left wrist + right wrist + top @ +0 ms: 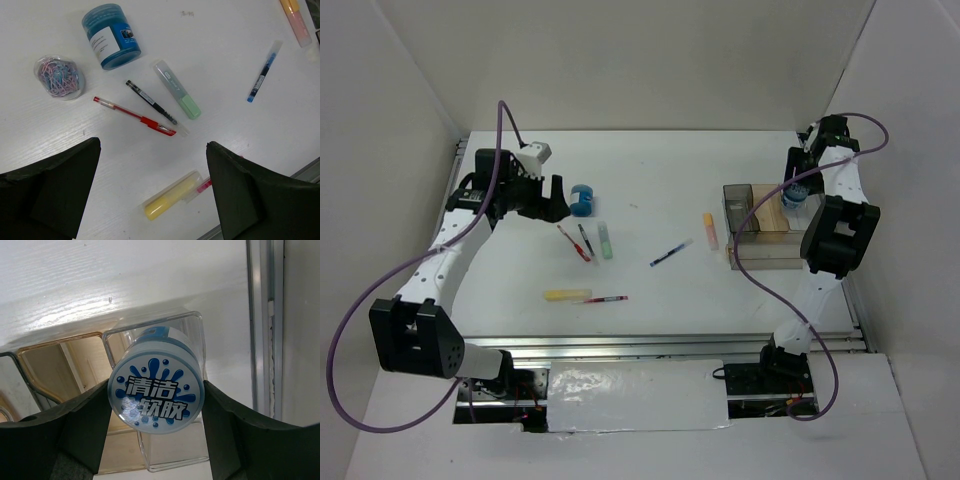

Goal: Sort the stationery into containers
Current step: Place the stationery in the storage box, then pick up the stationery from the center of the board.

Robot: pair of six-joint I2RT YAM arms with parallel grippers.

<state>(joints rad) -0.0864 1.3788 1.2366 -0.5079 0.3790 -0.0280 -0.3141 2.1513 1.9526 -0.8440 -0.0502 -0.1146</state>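
the right gripper is pinching a blue tub over the clear end cell of the box; best lowering it straight, centred between the walls, before letting go. the left gripper is hanging spread above the pens.

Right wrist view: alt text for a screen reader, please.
The right tool grips a round tub with a blue-splash lid printed in Chinese, over a clear compartment of the brownish box. White table behind.
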